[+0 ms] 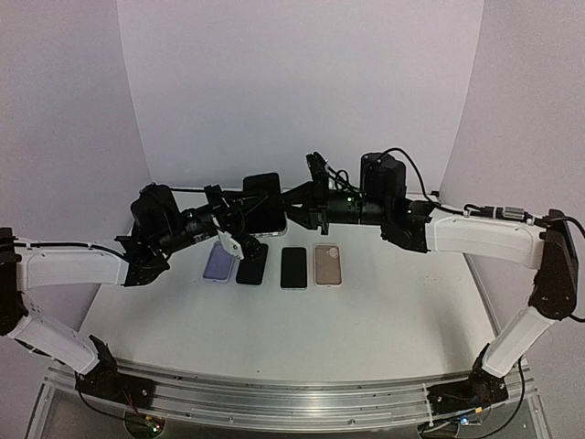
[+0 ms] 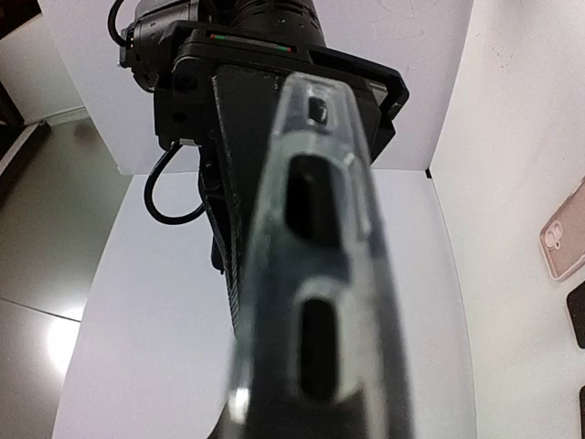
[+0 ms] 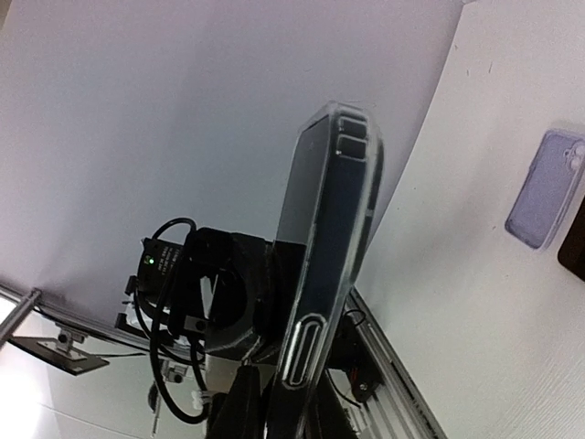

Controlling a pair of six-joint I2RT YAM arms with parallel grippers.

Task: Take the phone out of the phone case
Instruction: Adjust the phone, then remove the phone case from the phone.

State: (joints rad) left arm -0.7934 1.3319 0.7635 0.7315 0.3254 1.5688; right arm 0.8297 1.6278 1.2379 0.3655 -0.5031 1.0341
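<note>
Phone (image 3: 315, 265) in case (image 2: 315, 274), midair btwn L claw (image 1: 239, 215), R claw (image 1: 291, 208)

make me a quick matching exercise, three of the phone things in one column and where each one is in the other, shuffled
Things
1. lavender case
2. pink case
3. clear-cased phone

Places
A. right end of the row on the table
B. held up above the table
C. left end of the row

Pairs: 1-C, 2-A, 3-B
</note>
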